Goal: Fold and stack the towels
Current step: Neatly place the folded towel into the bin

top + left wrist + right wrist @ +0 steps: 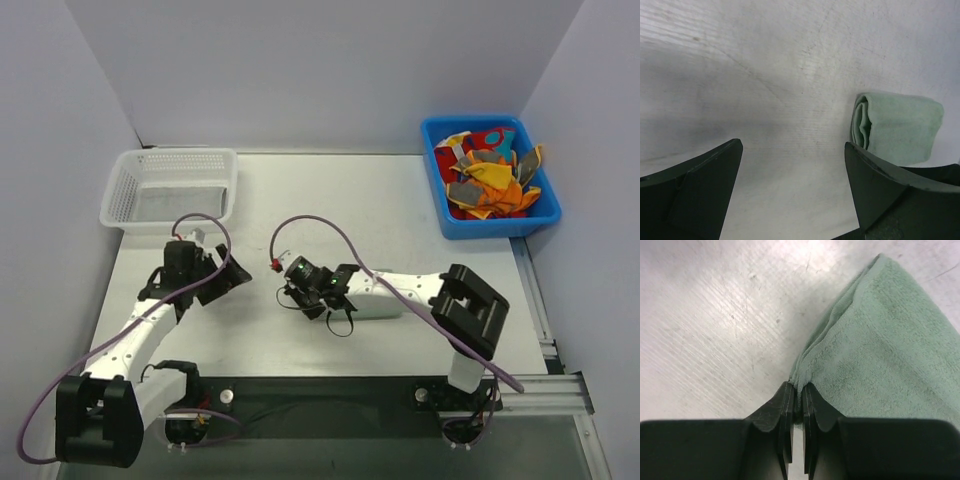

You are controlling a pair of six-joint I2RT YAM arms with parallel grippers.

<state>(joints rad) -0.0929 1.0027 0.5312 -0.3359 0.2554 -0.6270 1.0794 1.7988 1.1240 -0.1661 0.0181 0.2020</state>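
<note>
The green towel [890,355] has its edge pinched between the right fingers [777,415].

Pale-green towel [890,355]; blue bin [495,228]; red, orange, perhaps grey towels [490,172]

Bright, even overhead light; glare on the table [805,260] (left pincer [792,145] looms dark, blurred).

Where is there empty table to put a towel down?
The widest bare patch of table lies at the far side, between the white mesh basket and the blue bin. It is crowded in the middle, where the open left gripper and the right gripper, shut on the folded green towel, sit close together. The bin is heaped with towels.
</note>
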